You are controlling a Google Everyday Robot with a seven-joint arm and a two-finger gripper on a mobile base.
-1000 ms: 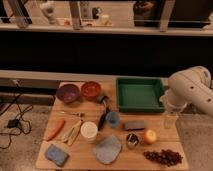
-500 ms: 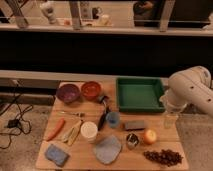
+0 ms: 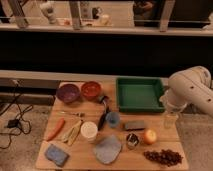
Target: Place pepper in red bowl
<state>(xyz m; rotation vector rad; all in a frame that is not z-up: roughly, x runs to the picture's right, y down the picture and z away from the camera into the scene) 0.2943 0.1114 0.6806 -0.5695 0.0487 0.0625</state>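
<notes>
The pepper (image 3: 55, 129), long, slim and orange-red, lies on the wooden table (image 3: 80, 162) near its left edge. The red bowl (image 3: 91, 90) stands at the back of the table, right of the purple bowl (image 3: 68, 93), and looks empty. My gripper (image 3: 170, 115) hangs from the white arm (image 3: 192, 90) over the table's right edge, beside the green tray. It is far from both the pepper and the red bowl, and I see nothing in it.
A green tray (image 3: 139, 94) stands at the back right. Pale sticks (image 3: 73, 132), a white cup (image 3: 89, 131), a blue cup (image 3: 113, 118), a black brush (image 3: 103, 112), a grey block (image 3: 135, 125), a round orange fruit (image 3: 149, 136), a blue sponge (image 3: 56, 154), a grey cloth (image 3: 107, 148) and a bunch of dark grapes are spread over the table.
</notes>
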